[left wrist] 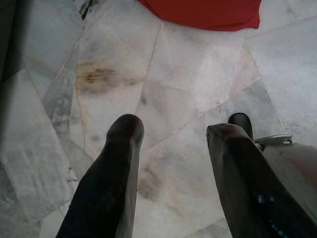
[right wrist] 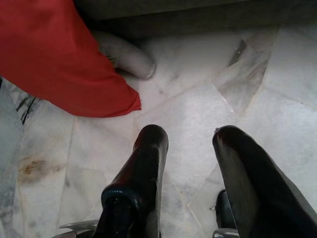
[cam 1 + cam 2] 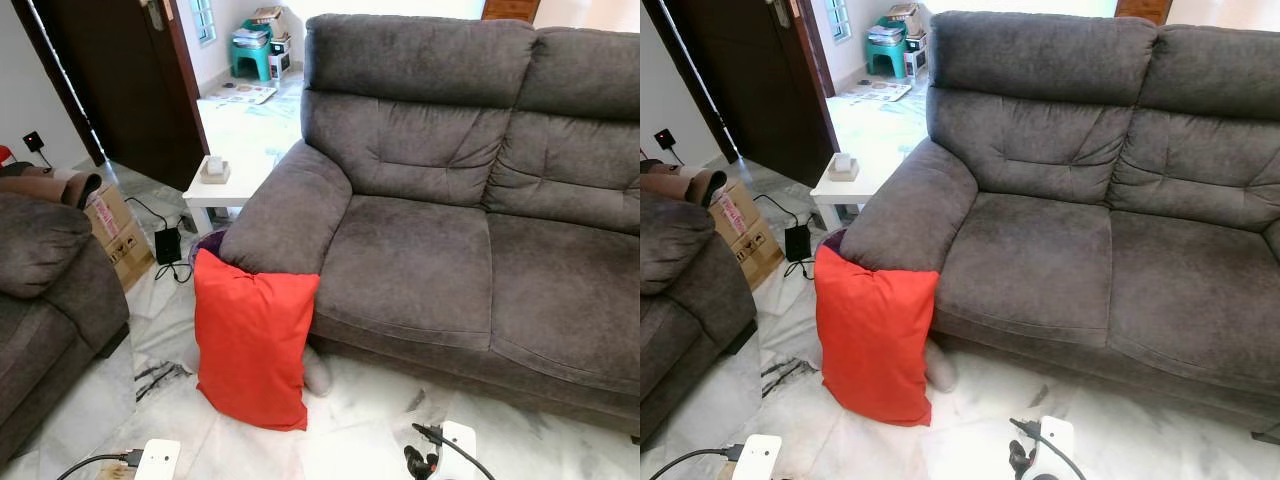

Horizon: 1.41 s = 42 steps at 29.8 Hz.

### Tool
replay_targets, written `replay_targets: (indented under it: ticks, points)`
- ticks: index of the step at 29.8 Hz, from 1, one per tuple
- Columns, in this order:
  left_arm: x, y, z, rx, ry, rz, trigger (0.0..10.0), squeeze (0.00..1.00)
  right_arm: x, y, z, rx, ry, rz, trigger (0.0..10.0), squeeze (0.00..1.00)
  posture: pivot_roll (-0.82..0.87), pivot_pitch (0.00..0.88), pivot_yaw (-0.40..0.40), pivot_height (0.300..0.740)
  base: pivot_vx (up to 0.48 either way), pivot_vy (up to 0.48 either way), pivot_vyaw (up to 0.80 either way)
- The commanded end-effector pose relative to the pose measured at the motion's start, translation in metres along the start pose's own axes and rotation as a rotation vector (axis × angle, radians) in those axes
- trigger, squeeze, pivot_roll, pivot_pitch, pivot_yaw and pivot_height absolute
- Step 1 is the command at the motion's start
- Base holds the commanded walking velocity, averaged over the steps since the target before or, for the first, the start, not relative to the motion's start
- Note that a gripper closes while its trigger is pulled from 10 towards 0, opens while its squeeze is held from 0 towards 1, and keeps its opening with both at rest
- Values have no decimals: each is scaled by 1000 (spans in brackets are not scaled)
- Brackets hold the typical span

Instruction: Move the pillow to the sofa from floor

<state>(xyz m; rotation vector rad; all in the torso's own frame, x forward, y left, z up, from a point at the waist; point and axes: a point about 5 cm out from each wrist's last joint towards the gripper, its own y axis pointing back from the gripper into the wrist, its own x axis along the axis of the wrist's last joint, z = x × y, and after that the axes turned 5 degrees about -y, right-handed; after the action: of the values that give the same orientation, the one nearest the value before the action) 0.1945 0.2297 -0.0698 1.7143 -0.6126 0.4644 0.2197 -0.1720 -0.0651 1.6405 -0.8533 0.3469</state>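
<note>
Both grippers [image 1: 171,131] [image 2: 188,136] hang open near pillow [image 3: 250,345].

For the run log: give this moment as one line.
red fabric pillow: upright on marble floor, leaning on grey sofa armrest | left gripper: open, above floor | right gripper: open, near pillow corner | pillow not grasped

Pillow [image 3: 250,345] plain bright red; sofa [image 3: 450,220] dark grey-brown, no pattern. Floor [image 1: 188,89] white marble w/ grey veins & a rusty-brown stain. Side table [image 3: 225,185] white, stool [image 3: 252,55] teal, fingers [image 1: 106,188] black w/ reddish tint
</note>
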Motion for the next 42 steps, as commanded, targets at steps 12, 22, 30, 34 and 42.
replay_targets:
  ticks: [12,22,30,34,42]
  points:
    - [-12,2,7,-8,18,-45,10000,0,-21,7,13,-52,-25,-38,10000,0,75,32,73,740,307,0,0]
    - [-9,1,5,0,24,-39,10000,0,-12,4,10,-38,-3,-24,10000,0,74,40,71,740,315,0,0]
    - [-9,1,4,4,31,-40,10000,0,-13,6,18,-55,2,-25,10000,0,77,63,65,740,315,0,0]
    - [-8,1,4,5,31,-39,10000,0,-14,7,20,-62,-3,-27,10000,0,77,67,66,740,314,0,0]
    - [-7,1,4,6,32,-37,10000,0,-15,7,17,-51,11,-28,10000,0,81,71,65,740,314,0,59]
